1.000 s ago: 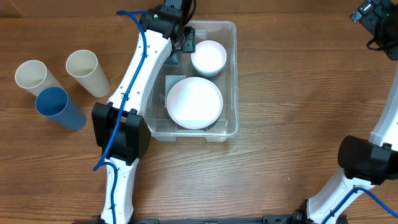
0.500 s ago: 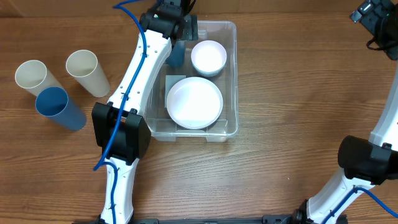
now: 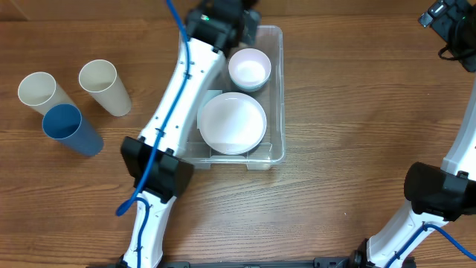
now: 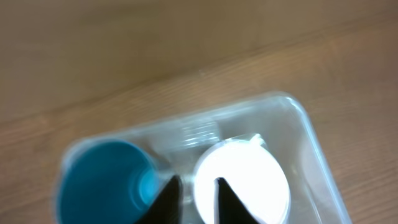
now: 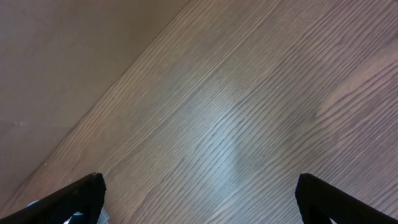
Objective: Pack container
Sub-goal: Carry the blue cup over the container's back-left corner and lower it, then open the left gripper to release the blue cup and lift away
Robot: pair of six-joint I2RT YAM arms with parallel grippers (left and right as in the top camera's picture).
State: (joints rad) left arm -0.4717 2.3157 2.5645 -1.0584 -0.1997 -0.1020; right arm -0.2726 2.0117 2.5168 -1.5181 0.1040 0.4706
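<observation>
The clear container (image 3: 277, 97) sits mid-table and holds a small white bowl (image 3: 249, 69) and a larger white bowl (image 3: 232, 123). My left gripper (image 3: 245, 26) hovers over the container's far end. In the left wrist view its jaws (image 4: 196, 180) stand nearly together with nothing between them. Below them, inside the container (image 4: 298, 109), a blue cup (image 4: 102, 183) stands upright on the left and the small white bowl (image 4: 242, 183) sits on the right. In the overhead view the arm hides that cup. My right gripper (image 3: 446, 26) is at the far right corner, open (image 5: 199, 193) over bare wood.
Three loose cups lie at the table's left: two cream cups (image 3: 37, 89) (image 3: 100, 78) and a second blue cup (image 3: 67, 126). The left arm stretches from the front edge across the container's left side.
The left gripper let go of the blue cup inside the container, swung right toward the far end, and its jaws narrowed. The right arm has not moved.
</observation>
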